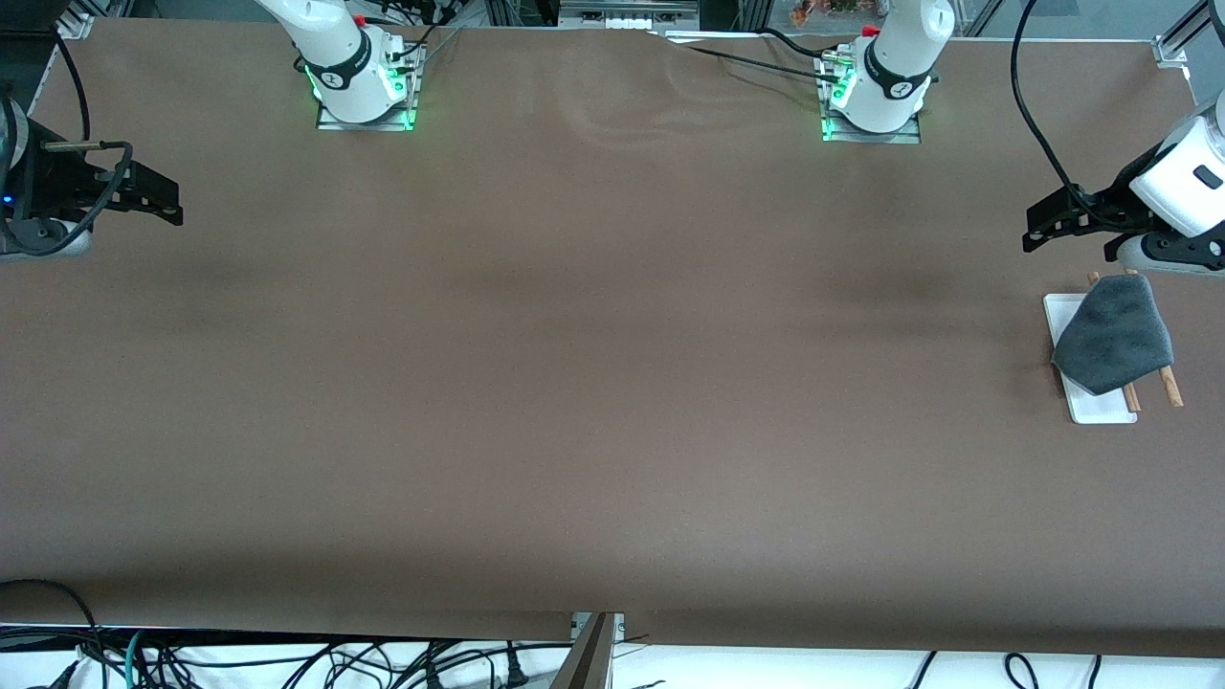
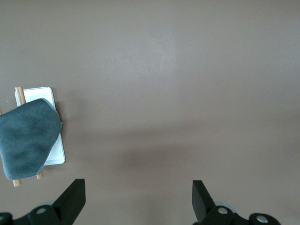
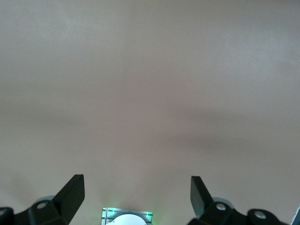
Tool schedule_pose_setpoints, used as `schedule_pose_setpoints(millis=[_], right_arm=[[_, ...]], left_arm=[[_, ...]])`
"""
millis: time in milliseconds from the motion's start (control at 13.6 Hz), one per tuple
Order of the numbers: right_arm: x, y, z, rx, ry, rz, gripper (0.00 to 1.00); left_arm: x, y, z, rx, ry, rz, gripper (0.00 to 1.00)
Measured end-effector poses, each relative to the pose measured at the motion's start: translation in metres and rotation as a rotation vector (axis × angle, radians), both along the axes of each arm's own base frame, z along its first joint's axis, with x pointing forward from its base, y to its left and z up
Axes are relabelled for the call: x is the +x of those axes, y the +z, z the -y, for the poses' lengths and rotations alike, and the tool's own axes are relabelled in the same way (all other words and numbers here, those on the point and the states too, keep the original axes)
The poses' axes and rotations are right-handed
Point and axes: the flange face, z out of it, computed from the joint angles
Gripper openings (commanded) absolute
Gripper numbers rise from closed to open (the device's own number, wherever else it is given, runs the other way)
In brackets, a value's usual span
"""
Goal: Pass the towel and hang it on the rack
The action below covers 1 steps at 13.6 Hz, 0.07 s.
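The dark-grey towel [image 1: 1115,335] lies draped over the rack at the left arm's end of the table. It covers most of the two brown rods [image 1: 1169,388] and part of the white base [image 1: 1101,407]. My left gripper [image 1: 1032,228] is open and empty, up over the bare table beside the rack. The left wrist view shows the towel [image 2: 28,143] on the rack [image 2: 35,96], well off to one side of my open left gripper [image 2: 139,192]. My right gripper [image 1: 175,203] is open and empty over the right arm's end of the table, and only bare table lies under it in the right wrist view [image 3: 137,190].
The table is covered by a brown cloth [image 1: 593,383]. The two arm bases [image 1: 364,91] [image 1: 873,100] stand along its edge farthest from the front camera. The right arm's base also shows in the right wrist view [image 3: 126,216]. Cables [image 1: 287,660] hang below the nearest edge.
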Motion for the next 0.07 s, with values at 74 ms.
schedule_pose_setpoints(millis=[74], right_arm=[[0.0,0.0,-0.0002,0.001,0.0,0.0,1.0]], left_arm=[[-0.0001,0.0,0.0003,0.0,0.0,0.0,1.0]])
